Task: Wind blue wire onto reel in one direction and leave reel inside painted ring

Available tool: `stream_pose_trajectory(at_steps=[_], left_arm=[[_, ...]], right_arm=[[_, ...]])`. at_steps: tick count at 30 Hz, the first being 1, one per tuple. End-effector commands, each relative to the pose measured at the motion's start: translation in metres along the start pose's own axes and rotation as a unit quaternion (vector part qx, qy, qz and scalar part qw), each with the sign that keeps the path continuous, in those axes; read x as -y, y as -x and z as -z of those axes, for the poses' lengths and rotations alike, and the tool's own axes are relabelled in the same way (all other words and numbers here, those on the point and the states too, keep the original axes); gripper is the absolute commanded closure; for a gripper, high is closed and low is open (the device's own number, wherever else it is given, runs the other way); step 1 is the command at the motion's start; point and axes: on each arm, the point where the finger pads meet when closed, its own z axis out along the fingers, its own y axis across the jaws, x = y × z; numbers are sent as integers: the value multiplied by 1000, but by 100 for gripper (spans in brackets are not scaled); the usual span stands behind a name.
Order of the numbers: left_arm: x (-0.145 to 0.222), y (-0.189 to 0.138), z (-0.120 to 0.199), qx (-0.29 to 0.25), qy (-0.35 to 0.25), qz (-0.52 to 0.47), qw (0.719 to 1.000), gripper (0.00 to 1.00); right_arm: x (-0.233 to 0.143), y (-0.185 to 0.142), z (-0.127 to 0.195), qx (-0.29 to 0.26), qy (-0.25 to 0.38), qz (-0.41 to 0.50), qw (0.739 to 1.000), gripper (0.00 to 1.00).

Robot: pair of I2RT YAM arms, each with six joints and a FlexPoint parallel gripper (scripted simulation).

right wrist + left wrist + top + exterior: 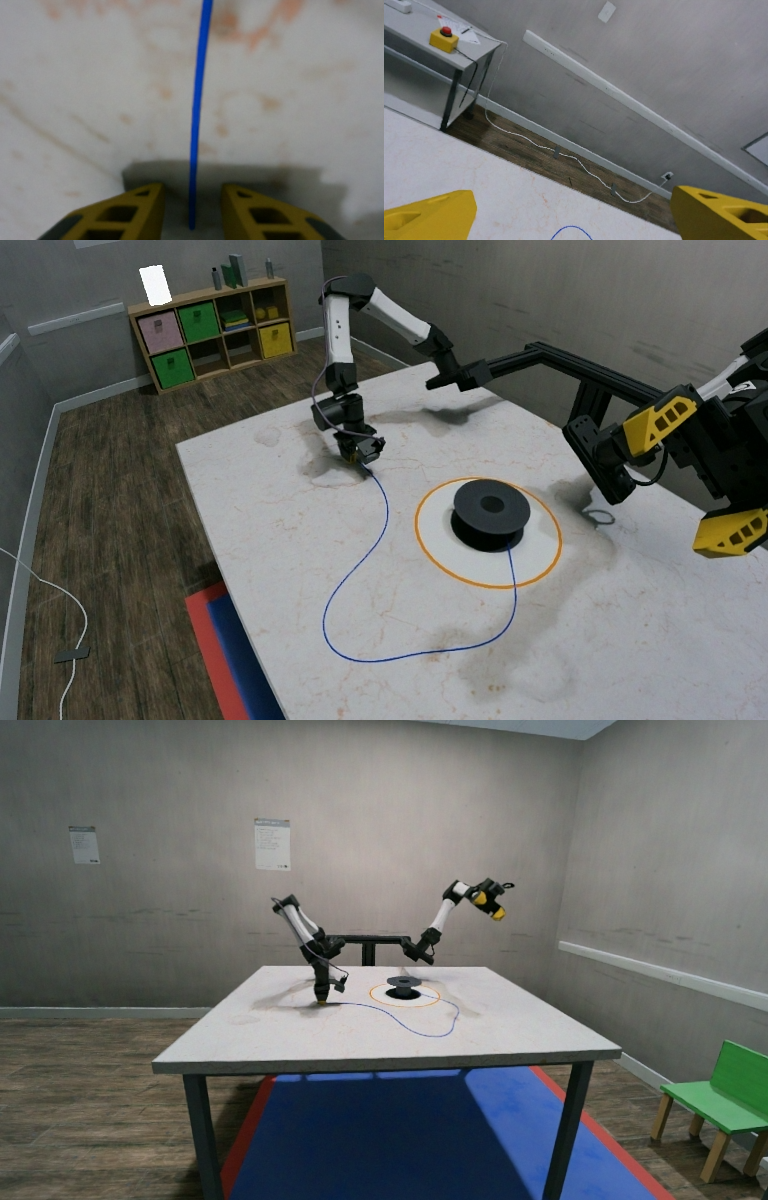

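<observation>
The right gripper (357, 459) (321, 1001) (193, 192) is kept partly spread, nothing pinched, presumably so that the blue wire (387, 506) (390, 1015) (198, 95)'s free end, lying between its fingertips, can be gripped. Beyond it, the reel (475, 506) (403, 982) is left flat inside the painted ring (416, 523) (370, 997).

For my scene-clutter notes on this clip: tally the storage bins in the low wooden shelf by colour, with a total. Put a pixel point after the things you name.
Green bins (198, 324) (172, 371): 2
Pink bin (161, 339): 1
Yellow bin (275, 341): 1
Total: 4
</observation>
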Motion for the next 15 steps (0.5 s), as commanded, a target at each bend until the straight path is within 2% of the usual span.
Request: stream_pose_trajectory(at_steps=[1,15], left_arm=[[3,10,-1,22,-9,-6,1000,0],[3,10,-1,22,-9,-6,1000,0]], right_arm=[[13,0,-7,4,-15,-4,1000,70],[11,1,-11,4,-15,-4,1000,70]])
